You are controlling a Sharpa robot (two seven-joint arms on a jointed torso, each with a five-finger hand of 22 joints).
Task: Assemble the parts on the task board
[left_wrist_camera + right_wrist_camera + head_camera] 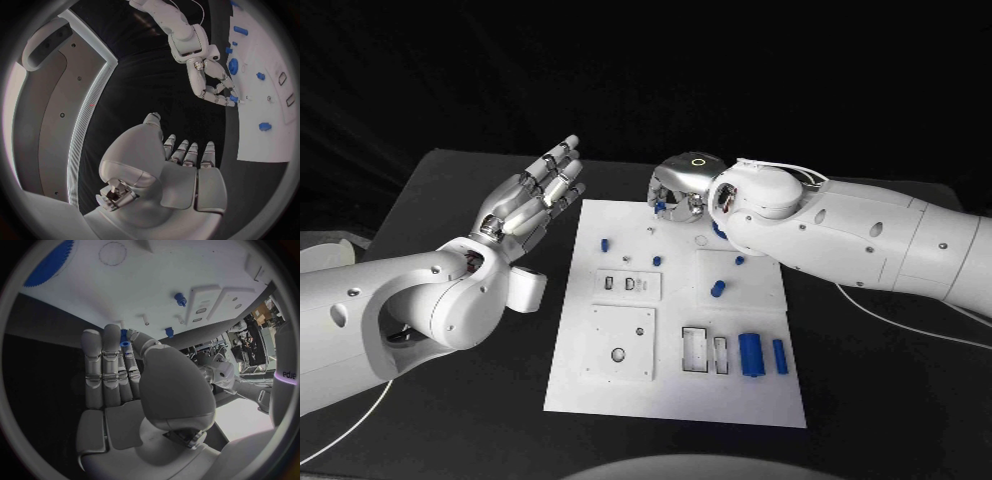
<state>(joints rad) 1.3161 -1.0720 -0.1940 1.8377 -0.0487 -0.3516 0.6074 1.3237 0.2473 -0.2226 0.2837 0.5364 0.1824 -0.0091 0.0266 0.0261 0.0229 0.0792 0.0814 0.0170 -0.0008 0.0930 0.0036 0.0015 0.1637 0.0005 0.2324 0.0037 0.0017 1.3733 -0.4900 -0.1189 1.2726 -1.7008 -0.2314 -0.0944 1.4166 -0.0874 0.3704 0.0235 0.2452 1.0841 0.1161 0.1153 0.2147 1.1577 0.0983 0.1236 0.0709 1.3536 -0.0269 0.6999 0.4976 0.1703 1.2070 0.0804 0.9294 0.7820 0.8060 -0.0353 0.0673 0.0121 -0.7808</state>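
Two blue cylinders (764, 354) lie nearest, at the white task board's (678, 400) five o'clock corner, waiting for their turn. Up at twelve o'clock the right hand (678, 190) bends over the board's far edge, pinching a small blue part (125, 344) between thumb and fingertips, probably to seat it there. At ten o'clock, off the board, the left hand (531, 200) hovers empty with fingers straight and spread, seemingly parked clear of the work.
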